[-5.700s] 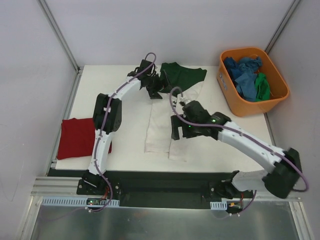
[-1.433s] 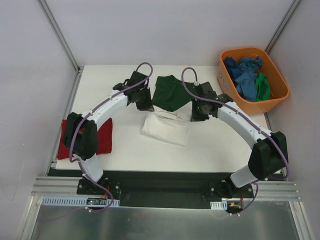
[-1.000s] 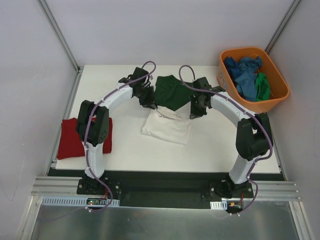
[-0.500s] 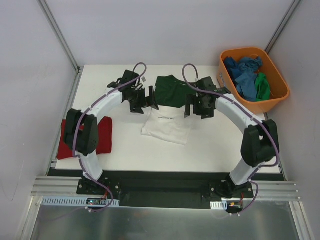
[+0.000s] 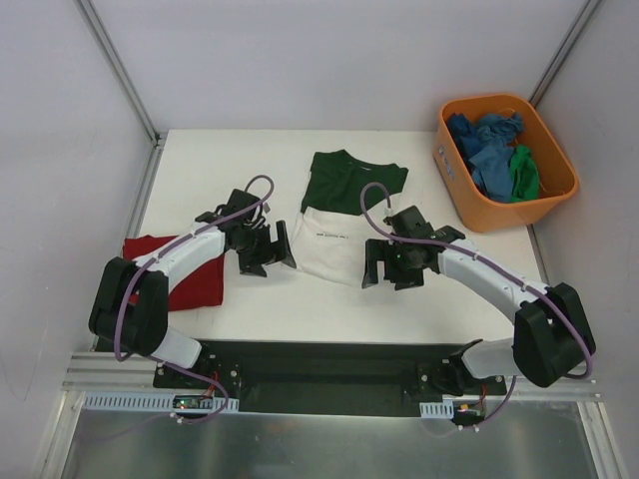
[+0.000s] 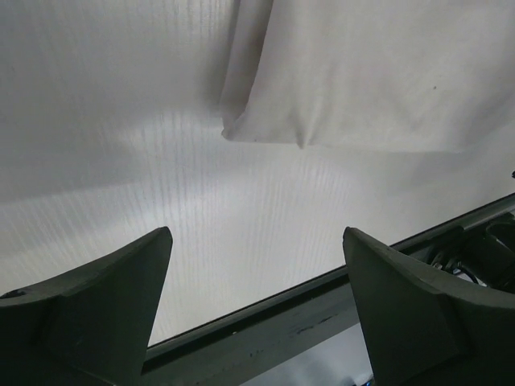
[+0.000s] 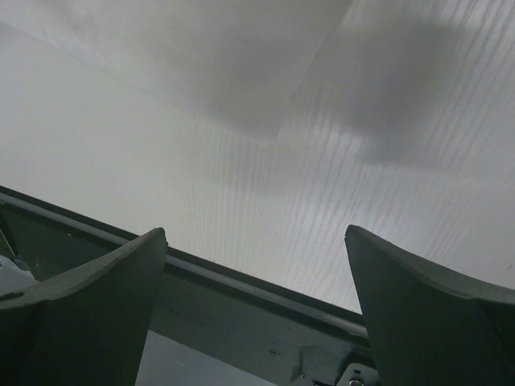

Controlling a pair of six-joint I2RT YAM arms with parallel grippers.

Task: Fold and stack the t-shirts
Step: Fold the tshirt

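Both tools empty: my left gripper (image 5: 268, 257) and right gripper (image 5: 389, 276) stand wide open, low over the table (image 5: 230, 170), one on each side of the near edge of the white-and-green t-shirt (image 5: 337, 235), gripping nothing. That shirt lies mid-table, folded into a flat rough rectangle, green part far, white printed part near. Looks like thin knit cotton: light, limp, no stiffness. I'd expect it to sag if lifted from one point, and the layers may slide apart. I'd pinch both near corners through all layers; the folded corner (image 6: 265, 133) shows clean in the left wrist view. Dark red t-shirt (image 5: 190, 281) lies folded at the left edge. Blue and green shirts (image 5: 494, 150) sit crumpled in the hard orange tub (image 5: 454, 185), far right. Tabletop matte white, faintly ribbed
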